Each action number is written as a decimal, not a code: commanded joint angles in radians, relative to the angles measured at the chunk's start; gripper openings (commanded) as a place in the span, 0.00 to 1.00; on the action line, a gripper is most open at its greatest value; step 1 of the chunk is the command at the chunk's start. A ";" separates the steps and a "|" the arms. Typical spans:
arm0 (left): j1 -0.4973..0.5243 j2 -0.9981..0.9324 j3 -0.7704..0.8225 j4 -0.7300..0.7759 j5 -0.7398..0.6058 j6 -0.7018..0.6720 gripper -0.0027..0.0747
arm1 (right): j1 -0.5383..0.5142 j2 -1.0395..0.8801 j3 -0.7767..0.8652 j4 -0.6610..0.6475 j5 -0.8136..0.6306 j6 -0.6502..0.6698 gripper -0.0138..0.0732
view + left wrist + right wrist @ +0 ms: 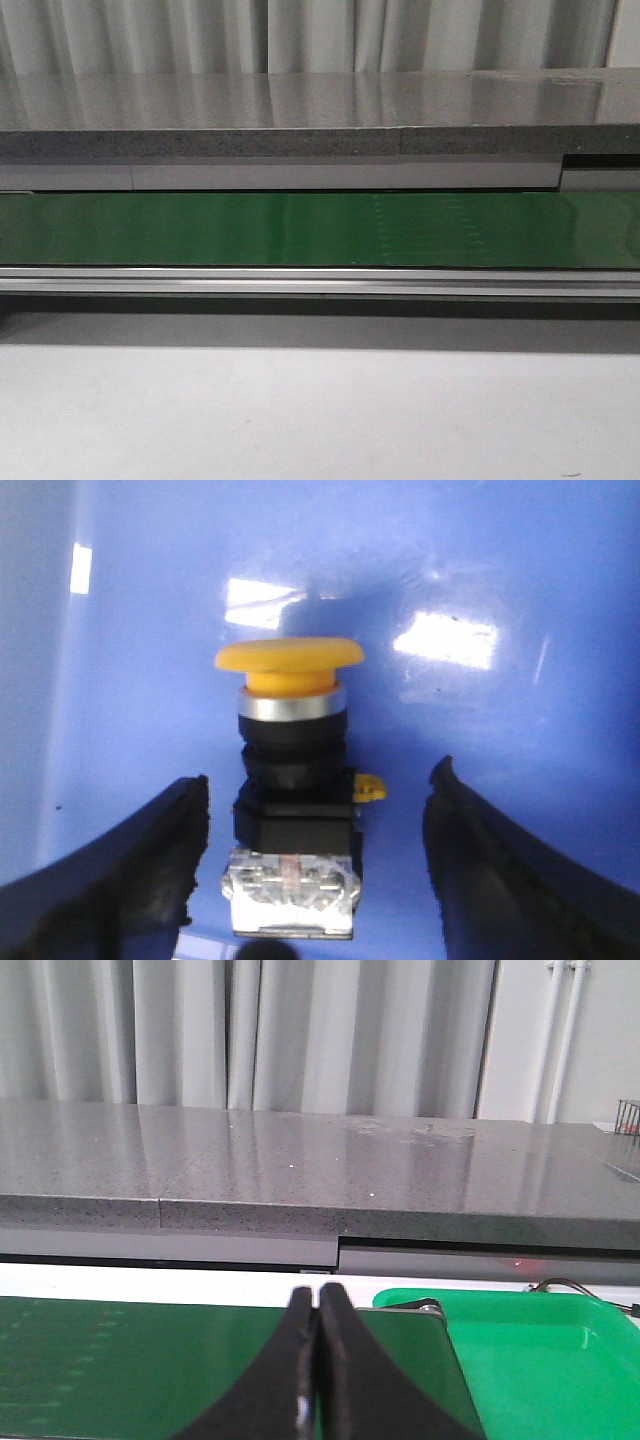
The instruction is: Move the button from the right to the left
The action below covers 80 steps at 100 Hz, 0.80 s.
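Observation:
In the left wrist view the button lies on a blue surface: yellow mushroom cap, silver ring, black body and a clear contact block. My left gripper is open. Its two black fingers stand either side of the button with blue gaps between, not touching it. My right gripper is shut and empty above the green conveyor belt. Neither gripper nor the button shows in the front view.
The green conveyor belt runs across the front view, with a metal rail in front and a grey stone counter behind. A bright green tray sits past the belt's end in the right wrist view.

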<state>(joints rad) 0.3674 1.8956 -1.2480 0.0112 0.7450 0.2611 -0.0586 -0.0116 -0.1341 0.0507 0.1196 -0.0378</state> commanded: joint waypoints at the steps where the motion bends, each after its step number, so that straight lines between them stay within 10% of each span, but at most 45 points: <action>1: -0.001 -0.050 -0.031 -0.011 -0.020 -0.001 0.67 | 0.000 -0.005 -0.025 -0.006 -0.085 -0.001 0.08; 25: -0.001 -0.125 -0.105 -0.029 0.037 -0.001 0.63 | 0.000 -0.005 -0.025 -0.006 -0.085 -0.001 0.08; 51: -0.034 -0.281 -0.131 -0.117 0.033 -0.001 0.01 | 0.000 -0.005 -0.025 -0.006 -0.085 -0.001 0.08; 80: -0.204 -0.390 -0.127 -0.209 0.037 -0.005 0.01 | 0.000 -0.005 -0.025 -0.006 -0.085 -0.001 0.08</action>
<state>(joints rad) 0.2179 1.5735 -1.3496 -0.1446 0.8128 0.2611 -0.0586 -0.0116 -0.1341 0.0507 0.1196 -0.0378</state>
